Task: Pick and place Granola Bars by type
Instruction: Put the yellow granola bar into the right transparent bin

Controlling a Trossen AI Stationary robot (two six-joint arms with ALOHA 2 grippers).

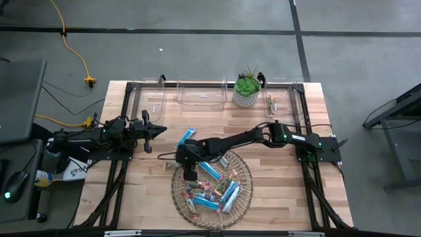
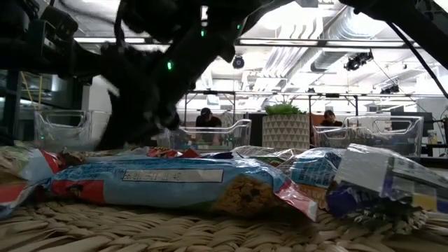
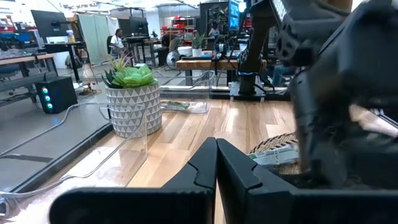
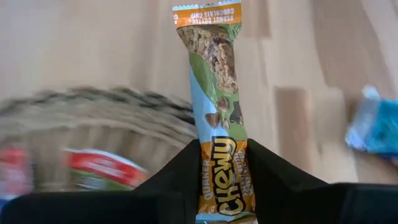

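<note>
High view: right gripper (image 1: 189, 172) at left rim of round woven wire basket (image 1: 245, 195), lower centre of frame, jaws clamped on an orange-and-green foil-wrapped granola bar (image 4: 218, 118). Most bars still in basket; one blue bar (image 1: 186, 137) on table just up-left of it, one in clear bin (image 1: 272, 103) upper right. Sorting barely begun. Left gripper (image 1: 158, 130) parked mid-left, fingers closed

A basket (image 1: 212, 212), a plant (image 1: 247, 90), three clear bins (image 1: 200, 99) and one blue bar (image 1: 186, 137) are being carried by the wooden counter (image 1: 283, 178).
</note>
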